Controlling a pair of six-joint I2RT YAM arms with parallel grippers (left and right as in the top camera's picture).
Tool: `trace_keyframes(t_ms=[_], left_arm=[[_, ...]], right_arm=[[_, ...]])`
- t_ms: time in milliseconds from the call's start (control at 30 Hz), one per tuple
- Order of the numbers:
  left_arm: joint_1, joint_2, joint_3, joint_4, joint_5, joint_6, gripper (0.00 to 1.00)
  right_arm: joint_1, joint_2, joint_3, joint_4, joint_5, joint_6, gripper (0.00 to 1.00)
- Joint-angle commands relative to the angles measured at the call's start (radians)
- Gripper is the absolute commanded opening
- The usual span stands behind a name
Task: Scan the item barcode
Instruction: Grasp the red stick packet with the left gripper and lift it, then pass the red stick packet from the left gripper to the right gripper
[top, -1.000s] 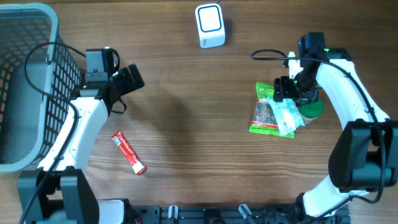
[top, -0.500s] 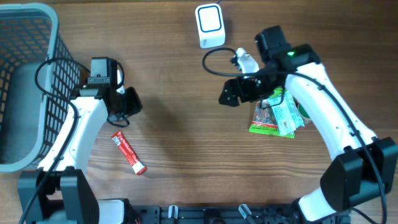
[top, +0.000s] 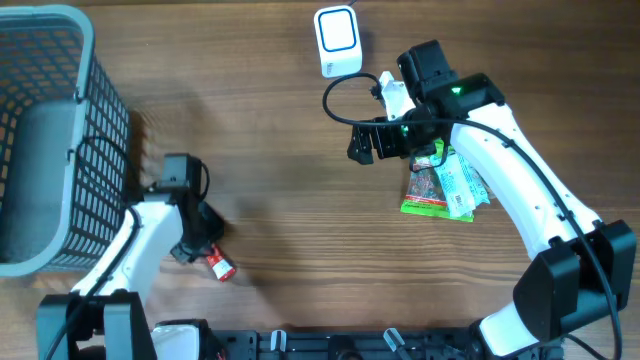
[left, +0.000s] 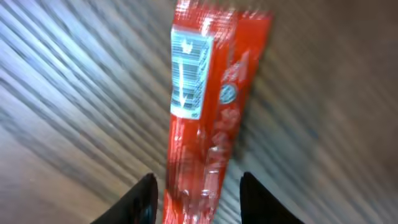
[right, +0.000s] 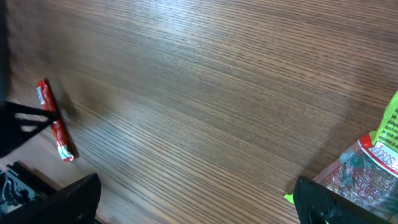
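Spanning every view is the brown wood-grain table (top: 300, 200), with a grey plastic mesh basket (top: 85, 60) at its left edge. The right gripper (top: 365, 145) hovers spread wide and empty, just beside a green snack bag with a white-and-blue packet on it. A white box-shaped barcode scanner (top: 337, 40) sits at the far edge. The left gripper (top: 190, 250) straddles the slim red foil stick packet (left: 199, 118), which lies flat on the table's front left, barcode up. Whether the gripper pinches the packet cannot be told.

Left arm (top: 140, 245): white links, black joint housings, black two-fingered left end effector (top: 192, 248). Right arm (top: 530, 190): same white-and-black build; green indicator light (top: 462, 90) and looped black cable (top: 328, 100) just behind the black right end effector (top: 362, 147).
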Motion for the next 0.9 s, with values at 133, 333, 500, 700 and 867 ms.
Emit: trace_keyframes(t_ms=[133,333,500,700,867], left_arm=[[-0.103,-0.002,-0.039,0.247,0.317,-0.048,0.25],[-0.362,-0.002,-0.039,0.477,0.295,-0.068,0.31],[-0.374,-0.002,0.078,0.433,0.278,0.002,0.44],[-0.188,-0.002,0.293,0.182,0.180,0.278,0.33],[-0.031,0.034,0.293,0.180,0.176,0.408,0.31]], right_arm=[[0.002,-0.007,0.006,-0.007,0.010,0.011,1.00],[0.002,-0.007,0.006,-0.016,0.009,0.011,1.00],[0.002,-0.007,0.006,-0.004,-0.028,0.015,1.00],[0.117,-0.007,-0.008,0.033,-0.105,0.092,0.72],[0.323,0.005,-0.145,0.251,0.031,0.275,0.59]])
